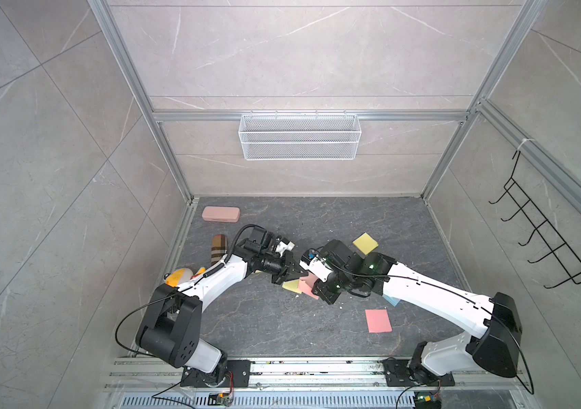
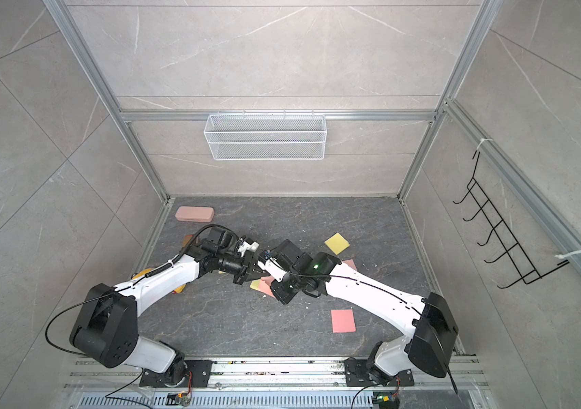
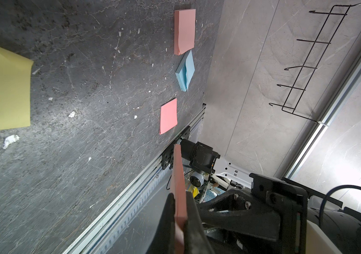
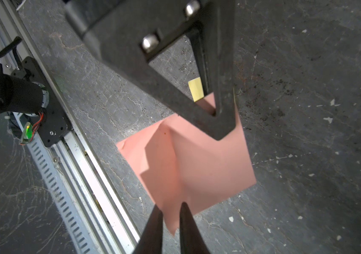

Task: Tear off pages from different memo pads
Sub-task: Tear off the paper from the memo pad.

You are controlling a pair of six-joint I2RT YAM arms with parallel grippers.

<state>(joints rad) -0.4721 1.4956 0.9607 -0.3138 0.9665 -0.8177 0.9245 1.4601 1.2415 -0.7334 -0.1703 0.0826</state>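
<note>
Edgewise, thick pink pad (image 3: 177,176), creased pink page (image 4: 208,167)

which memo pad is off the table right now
The pink pad clamped edge-on in the left tool; the yellow, blue and other pink pads lie flat.

In a top view the left arm (image 1: 211,283) reaches from its base at lower left toward the frame's centre. The right arm (image 1: 434,294) does the same from lower right, so the two wrists come close together at mid-frame. In the left wrist view the left gripper (image 3: 179,198) has its fingers pressed onto the edge of a pink memo pad (image 3: 178,171). The right gripper (image 4: 172,211) shows a narrow gap between its fingers.
</note>
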